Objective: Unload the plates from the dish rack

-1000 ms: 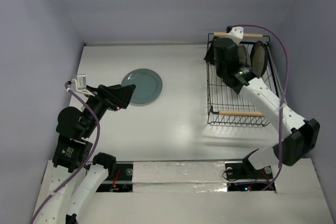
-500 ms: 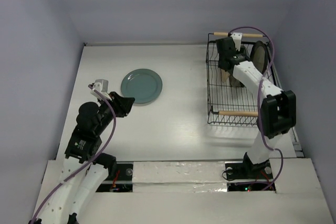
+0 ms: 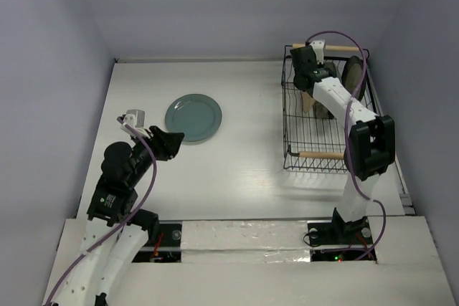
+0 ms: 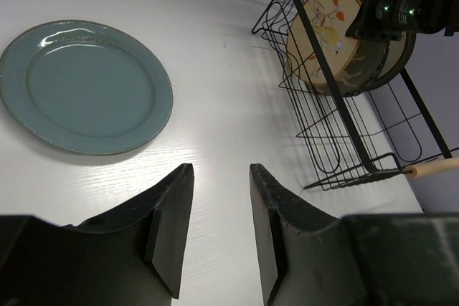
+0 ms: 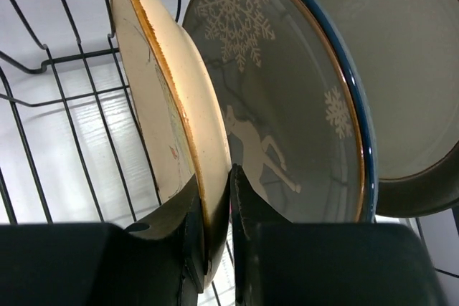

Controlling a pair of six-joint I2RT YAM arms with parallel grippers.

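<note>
Top external view puts the teal plate (image 3: 193, 118) flat on the worktop (image 3: 244, 170), at about ten o'clock from its middle, well apart from the dish rack (image 3: 287, 116), which sits at about two o'clock. I count that plate as unloaded; it is the only one I see outside the rack.

My left claw (image 4: 221, 177) hovers just off the teal plate's seven o'clock edge. Its jaws stand apart with nothing between them, only bare worktop showing through the gap.

My right claw (image 5: 215, 191) is down inside the rack, at the far end by the wooden handle. On the right wrist camera its two fingers are pinched onto the rim of the tan floral plate (image 5: 161, 112), one finger on each face. That plate stands on edge in the wires, so I judge it gripped but not yet lifted.

At its three o'clock side stands the grey snowflake plate (image 5: 287, 105) with its blue rim, leaning close against it, and beyond that the dark-rimmed plate (image 5: 387, 69). So I see three plates in the rack, one of them in hand; whether another hides behind them I cannot tell. By my reckoning the job is early: one plate out, at least three to go.
</note>
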